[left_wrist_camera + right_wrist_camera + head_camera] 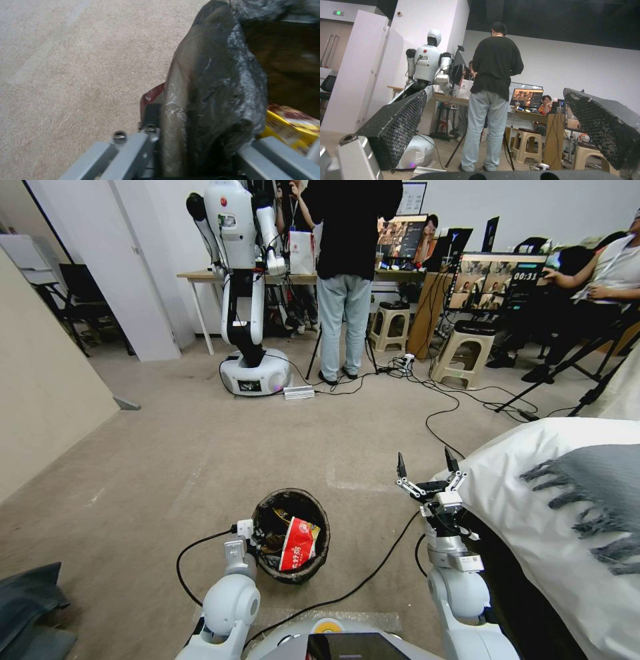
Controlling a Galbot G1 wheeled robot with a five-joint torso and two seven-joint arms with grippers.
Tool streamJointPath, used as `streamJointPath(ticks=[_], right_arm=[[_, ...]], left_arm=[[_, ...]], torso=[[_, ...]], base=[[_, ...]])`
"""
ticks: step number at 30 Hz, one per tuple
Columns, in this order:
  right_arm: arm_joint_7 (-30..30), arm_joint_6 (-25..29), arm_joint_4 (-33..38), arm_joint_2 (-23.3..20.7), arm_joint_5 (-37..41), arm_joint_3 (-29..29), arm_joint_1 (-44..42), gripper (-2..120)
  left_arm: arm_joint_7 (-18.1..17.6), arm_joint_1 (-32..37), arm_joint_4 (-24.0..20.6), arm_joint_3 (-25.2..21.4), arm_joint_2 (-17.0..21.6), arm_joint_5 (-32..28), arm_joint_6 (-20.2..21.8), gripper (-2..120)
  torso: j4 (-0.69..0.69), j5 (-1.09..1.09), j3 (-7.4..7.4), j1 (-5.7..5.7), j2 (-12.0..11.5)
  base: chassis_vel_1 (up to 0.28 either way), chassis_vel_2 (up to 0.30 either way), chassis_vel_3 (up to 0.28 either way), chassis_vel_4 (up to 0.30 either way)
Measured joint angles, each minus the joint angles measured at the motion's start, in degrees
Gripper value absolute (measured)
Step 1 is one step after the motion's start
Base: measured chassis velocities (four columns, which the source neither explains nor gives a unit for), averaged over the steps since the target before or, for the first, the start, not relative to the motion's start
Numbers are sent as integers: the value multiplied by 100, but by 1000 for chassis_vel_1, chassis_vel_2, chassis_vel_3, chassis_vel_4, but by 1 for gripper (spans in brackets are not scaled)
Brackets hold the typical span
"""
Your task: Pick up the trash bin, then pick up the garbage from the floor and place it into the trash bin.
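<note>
While held: garbage [298,543] in trash bin [291,577] (L gripper [248,533]).

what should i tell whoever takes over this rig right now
Left gripper: opening at the bin rim, letting go of the black liner.
Right gripper: open and empty, raised in front of the robot beside the white bedding.
Bin: low in front of the robot, on its left side. Inside are a red-and-white carton, brown paper and a yellow wrapper.
Done: bin picked up, several pieces in.
Left: no litter visible on the carpet in view; scan around before calling it finished.
</note>
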Motion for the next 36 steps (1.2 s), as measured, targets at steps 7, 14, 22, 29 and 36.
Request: streamJointPath(ticks=[7, 14, 22, 29, 36], right_arm=[[-16, 15, -21, 4, 0, 1, 2, 100], [-87, 59, -16, 13, 26, 1, -4, 100], [-86, 60, 45, 20, 69, -13, -11, 100], [-97, 71, 65, 24, 46, -21, -7, 100], [-131, 92, 37, 16, 38, -14, -10, 100]], left_arm=[[3, -11, -10, 5, -1, -44, 10, 42], [16, -15, -34, 19, -1, -62, -10, 66], [22, -5, -162, 43, 10, -50, -42, 97], [18, -8, -224, 38, 26, -39, -47, 99], [19, -15, -272, 48, 43, -34, -53, 99]], torso=[[-1, -2, 1, 0, -1], [-1, 0, 1, 0, -1], [1, 2, 1, 0, -1], [1, 2, 1, 0, -1], [1, 2, 0, 0, -1]], base=[[0, 0, 0, 0], [0, 0, 0, 0], [0, 0, 0, 0], [0, 0, 0, 0], [0, 0, 0, 0]])
